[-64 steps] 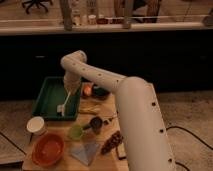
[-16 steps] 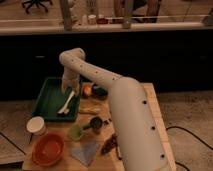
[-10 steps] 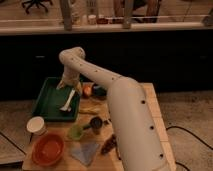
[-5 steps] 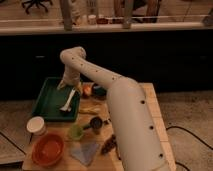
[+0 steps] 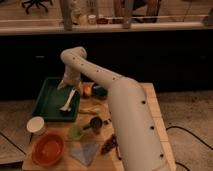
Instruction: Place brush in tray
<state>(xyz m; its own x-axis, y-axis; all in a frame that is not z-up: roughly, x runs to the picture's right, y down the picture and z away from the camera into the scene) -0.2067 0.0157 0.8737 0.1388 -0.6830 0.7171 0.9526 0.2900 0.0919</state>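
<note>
The dark green tray (image 5: 46, 102) sits at the table's back left. The slim white brush (image 5: 68, 100) lies slanted inside the tray along its right side, head toward the front. My gripper (image 5: 66, 83) hangs just above the brush's upper handle end, at the tray's back right corner. I cannot see whether it still touches the brush. The big white arm curves from the lower right up and over to it.
An orange bowl (image 5: 47, 149), a white cup (image 5: 36, 125) and a green cup (image 5: 75, 131) stand in front of the tray. A dark cup (image 5: 95, 123), a yellow object (image 5: 90, 109), an orange fruit (image 5: 87, 90) and a blue cloth (image 5: 85, 152) lie to the right.
Since the oldest frame the gripper has moved back and up a little, and the brush now lies slanted in the tray. Over the last second nothing visibly moves.
</note>
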